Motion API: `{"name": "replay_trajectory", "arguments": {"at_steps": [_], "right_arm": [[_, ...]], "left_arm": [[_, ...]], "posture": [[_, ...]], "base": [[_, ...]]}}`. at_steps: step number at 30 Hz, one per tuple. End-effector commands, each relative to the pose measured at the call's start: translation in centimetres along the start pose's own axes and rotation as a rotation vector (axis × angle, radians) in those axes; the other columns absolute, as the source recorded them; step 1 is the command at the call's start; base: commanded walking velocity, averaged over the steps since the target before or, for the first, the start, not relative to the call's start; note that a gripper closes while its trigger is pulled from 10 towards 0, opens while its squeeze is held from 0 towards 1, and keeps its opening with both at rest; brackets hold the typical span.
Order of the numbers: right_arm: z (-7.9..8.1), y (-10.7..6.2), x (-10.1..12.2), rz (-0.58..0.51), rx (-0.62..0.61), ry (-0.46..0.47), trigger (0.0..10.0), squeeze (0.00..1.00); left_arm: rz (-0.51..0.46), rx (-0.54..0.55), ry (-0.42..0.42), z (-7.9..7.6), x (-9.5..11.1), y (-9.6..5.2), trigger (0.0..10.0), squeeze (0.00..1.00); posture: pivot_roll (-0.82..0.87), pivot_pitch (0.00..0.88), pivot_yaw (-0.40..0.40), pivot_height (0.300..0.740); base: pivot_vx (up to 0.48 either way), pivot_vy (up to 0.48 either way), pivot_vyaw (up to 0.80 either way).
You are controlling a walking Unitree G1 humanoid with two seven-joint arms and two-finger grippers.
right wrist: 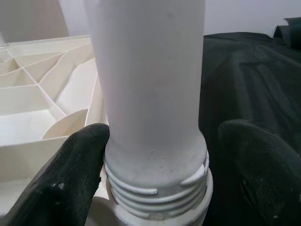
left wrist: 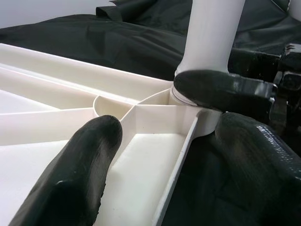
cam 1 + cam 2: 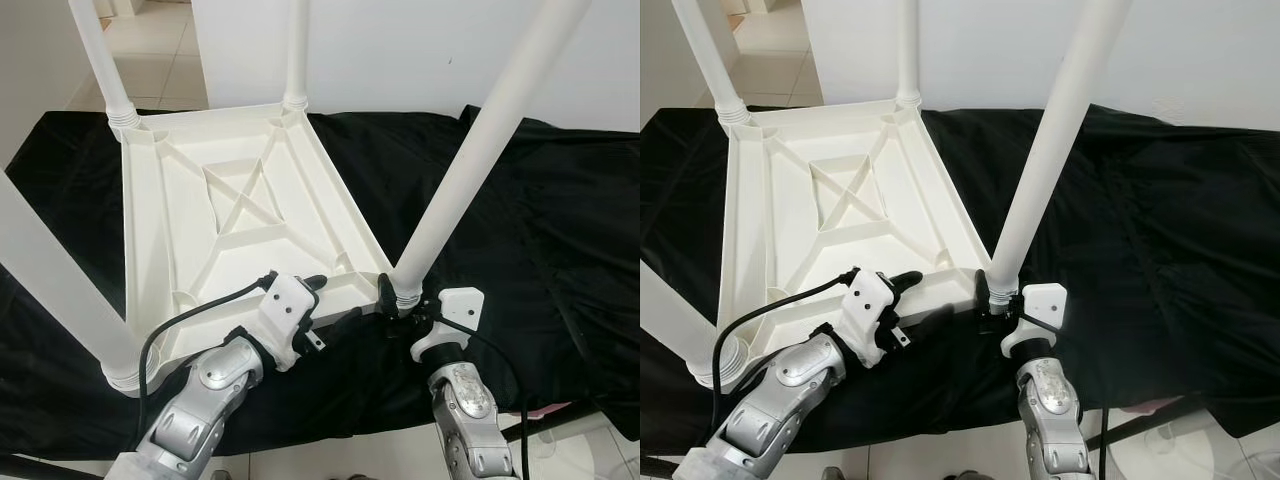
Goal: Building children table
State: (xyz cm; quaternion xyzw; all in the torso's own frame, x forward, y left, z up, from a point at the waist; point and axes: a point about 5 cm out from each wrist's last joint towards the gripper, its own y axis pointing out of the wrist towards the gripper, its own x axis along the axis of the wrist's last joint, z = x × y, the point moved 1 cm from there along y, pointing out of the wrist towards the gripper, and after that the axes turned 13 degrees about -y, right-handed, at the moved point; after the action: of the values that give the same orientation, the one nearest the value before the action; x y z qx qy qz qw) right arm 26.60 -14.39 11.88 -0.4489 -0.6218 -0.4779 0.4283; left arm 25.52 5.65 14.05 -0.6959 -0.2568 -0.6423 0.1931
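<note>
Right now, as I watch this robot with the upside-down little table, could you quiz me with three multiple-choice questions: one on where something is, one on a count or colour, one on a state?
1. Where is the right gripper?
A. at the base of the near right leg
B. on the far left leg
C. on the floor

2. How many legs stand in the table top?
A. two
B. three
C. four

3. How far in is the near right leg?
A. fully, no thread showing
B. thread still showing
C. lying loose on the black cloth

Answers: 1 A, its fingers flank that leg's base. 2 C, one at each corner. 3 B, the right wrist view shows thread ridges above the socket.
</note>
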Motion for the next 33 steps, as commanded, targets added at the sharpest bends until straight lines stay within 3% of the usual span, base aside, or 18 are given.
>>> {"name": "replay_trajectory", "arguments": {"at_steps": [1,3,9,23,33], "right_arm": [[-0.1,-0.2,-0.1,0.004,0.005,-0.001,10.0,0.00],[-0.8,0.0,-0.1,0.010,0.007,-0.002,10.0,0.00],[-0.3,-0.1,0.7,-0.030,0.102,-0.049,10.0,0.00],[-0.2,0.2,1.0,-0.072,0.159,-0.022,10.0,0.00],[-0.7,1.5,1.9,-0.108,0.244,-0.052,10.0,0.00]], "left_arm": [[0.037,-0.064,-0.002,-0.6,-0.5,-0.3,10.0,0.00],[0.067,-0.089,0.034,-1.1,-0.5,-0.3,10.0,0.00],[0.038,-0.134,0.067,-2.2,0.1,-0.2,10.0,0.00],[-0.023,-0.139,0.053,-1.1,1.9,-0.7,10.0,0.00],[0.086,-0.261,0.041,-2.8,1.2,-1.3,10.0,0.00]], "posture": [[-0.05,0.135,-0.043,0.740],[-0.06,0.141,-0.046,0.740],[-0.07,0.155,-0.032,0.740],[-0.06,0.145,-0.029,0.740],[-0.06,0.141,-0.047,0.740]], "base": [[0.000,0.000,0.00],[0.000,0.000,0.00],[0.000,0.000,0.00],[0.000,0.000,0.00],[0.000,0.000,0.00]]}}
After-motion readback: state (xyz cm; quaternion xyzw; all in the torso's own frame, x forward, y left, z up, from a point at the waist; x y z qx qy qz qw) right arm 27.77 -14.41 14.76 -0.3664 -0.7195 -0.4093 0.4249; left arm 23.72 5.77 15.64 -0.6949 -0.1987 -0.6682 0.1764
